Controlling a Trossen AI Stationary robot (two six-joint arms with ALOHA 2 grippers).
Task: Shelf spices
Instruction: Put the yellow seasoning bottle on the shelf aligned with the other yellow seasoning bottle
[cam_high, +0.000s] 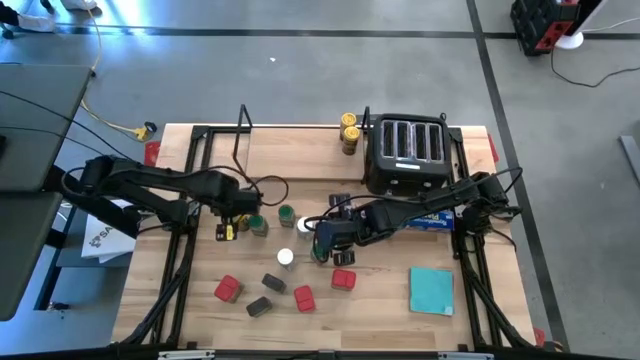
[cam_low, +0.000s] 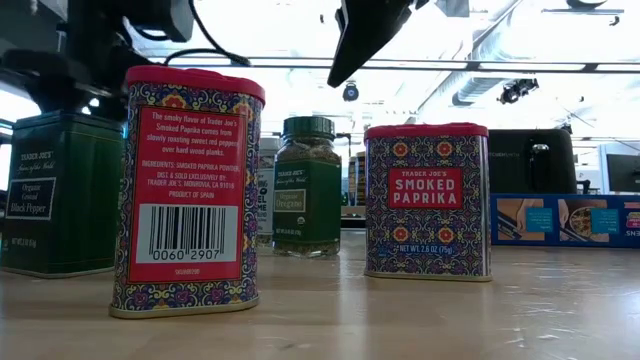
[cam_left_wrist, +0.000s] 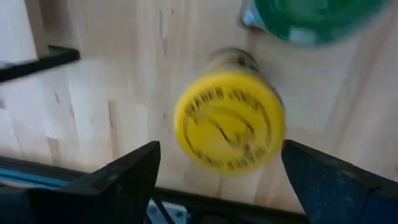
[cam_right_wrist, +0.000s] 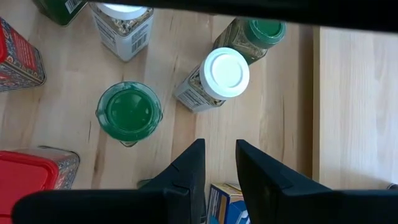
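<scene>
The left gripper (cam_high: 232, 212) hangs over the left middle of the wooden surface (cam_high: 380, 305), its fingers (cam_left_wrist: 118, 180) spread wide on either side of a yellow-lidded jar (cam_left_wrist: 229, 119) that stands upright on the wood, with clear space between the jar and each finger. A green-lidded jar (cam_left_wrist: 311, 18) stands just beside it.

The right gripper (cam_high: 325, 238) is over the middle of the surface with its fingers (cam_right_wrist: 186, 177) drawn close together, a narrow gap between them, holding nothing. Below it stand a white-lidded jar (cam_right_wrist: 217, 74) and a green-lidded jar (cam_right_wrist: 129, 112), near each other but apart.

The shelf (cam_high: 290, 150) runs along the far edge of the surface, with two yellow-lidded jars (cam_high: 349, 132) standing on it next to the black toaster (cam_high: 408, 152). The other spices are scattered on the near half: red tins (cam_high: 228, 289), dark tins (cam_high: 260, 306) and a few jars. From table height, two smoked paprika tins (cam_low: 428, 200) and a green oregano jar (cam_low: 307, 185) stand upright. A teal square (cam_high: 431, 290) lies flat at the right.
</scene>
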